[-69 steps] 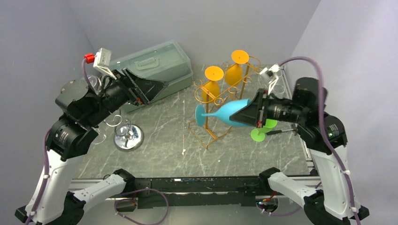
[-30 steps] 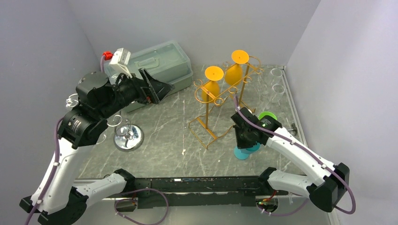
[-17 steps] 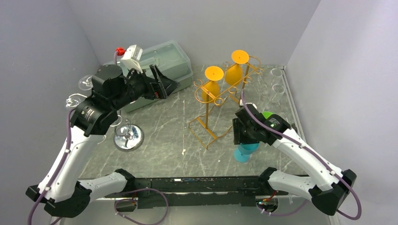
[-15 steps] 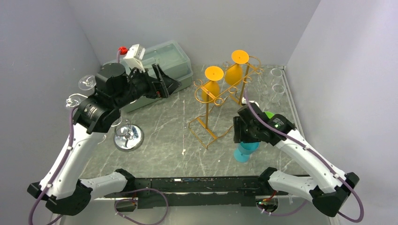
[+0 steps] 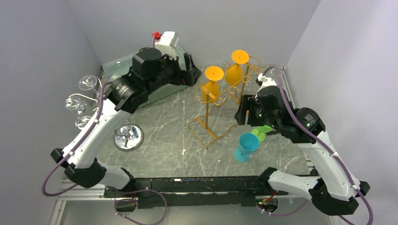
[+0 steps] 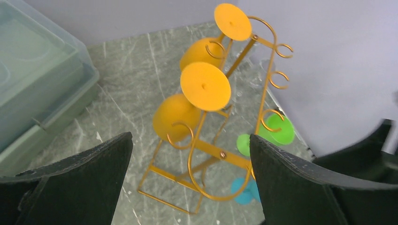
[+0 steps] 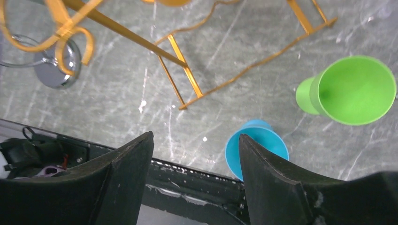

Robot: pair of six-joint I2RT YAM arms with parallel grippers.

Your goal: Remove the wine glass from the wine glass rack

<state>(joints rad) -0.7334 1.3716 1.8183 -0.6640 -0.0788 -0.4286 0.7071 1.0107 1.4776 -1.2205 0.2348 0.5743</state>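
The golden wire wine glass rack (image 5: 218, 102) stands mid-table. Two orange wine glasses (image 5: 212, 80) (image 5: 236, 65) hang upside down from its hooks. A blue wine glass (image 5: 246, 146) stands upright on the table in front of the rack, touched by nothing. Beside it a green glass (image 5: 261, 133) is partly hidden by my right arm. My right gripper (image 5: 242, 115) hangs open above them; its wrist view shows the blue glass (image 7: 256, 145) below the right fingertip (image 7: 248, 145). My left gripper (image 5: 190, 75) is open, just left of the rack, facing the nearer orange glass (image 6: 205, 86).
A chrome round-based stand (image 5: 127, 137) holding clear glasses (image 5: 87, 83) is at the left. A lidded plastic box (image 5: 112, 69) sits at the back left, partly behind my left arm. The table's front rail (image 7: 187, 178) lies in front of the right gripper.
My right gripper opened, let go of the blue glass and rose back toward the rack; the glass stays upright on the table. The left arm swung right, up to the rack.
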